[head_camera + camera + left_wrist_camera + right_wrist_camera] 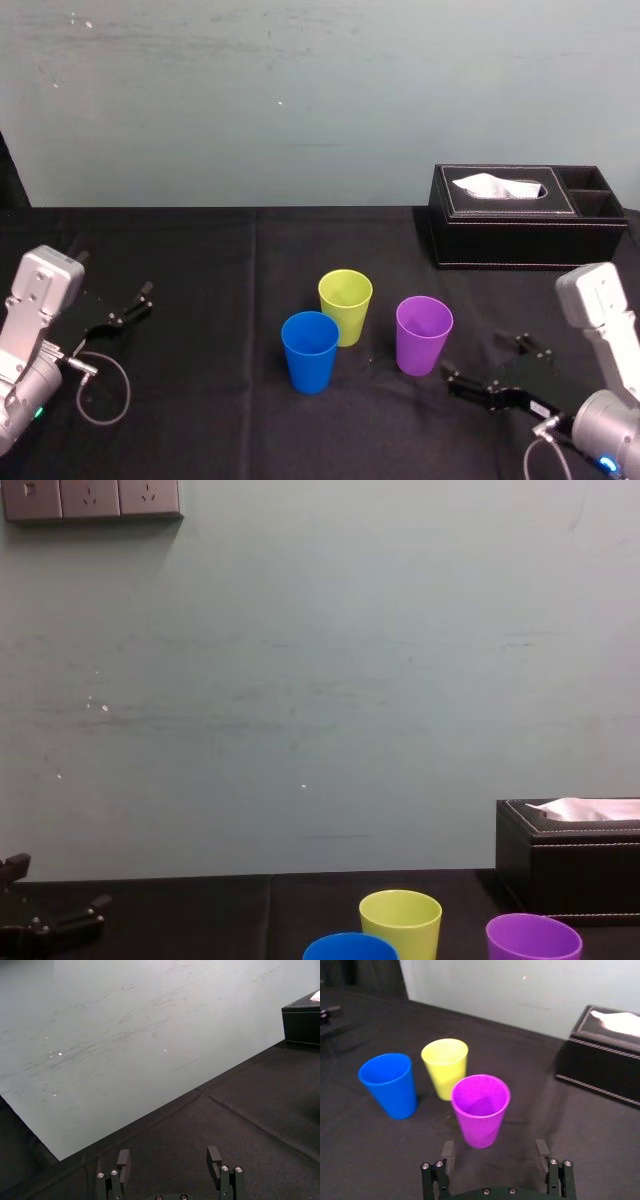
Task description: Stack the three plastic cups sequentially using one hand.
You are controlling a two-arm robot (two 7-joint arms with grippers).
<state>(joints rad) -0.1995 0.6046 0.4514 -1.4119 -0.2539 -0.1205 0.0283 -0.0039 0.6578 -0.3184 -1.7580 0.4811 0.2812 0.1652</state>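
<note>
1. The head view takes in all three cups, upright and mouths up on the table: the blue cup nearest the robot, the yellow-green cup just behind it and a little to the right, and the purple cup to the right of both, with a gap between.
2. The right wrist view adds what the head view leaves vague. The right gripper hangs low over the cloth with its jaws wide apart and empty, and the purple cup stands just ahead of them, not touched. Here the blue and yellow-green cups show a sliver of cloth between them (close, but apart).
3. The left wrist view shows the left gripper, jaws apart and holding nothing. It sits at the table's left side, well away from the cups.
4. The chest view catches the cups' upper parts at its lower edge, and a row of wall sockets high on the left.
5. The table is covered in black cloth with faint creases. Behind it runs a pale grey-green wall, lightly scuffed.
6. A black tissue box with white stitching stands at the back right, a tissue showing in its slot, well apart from the cups. Nothing lies between the right gripper and the purple cup.
</note>
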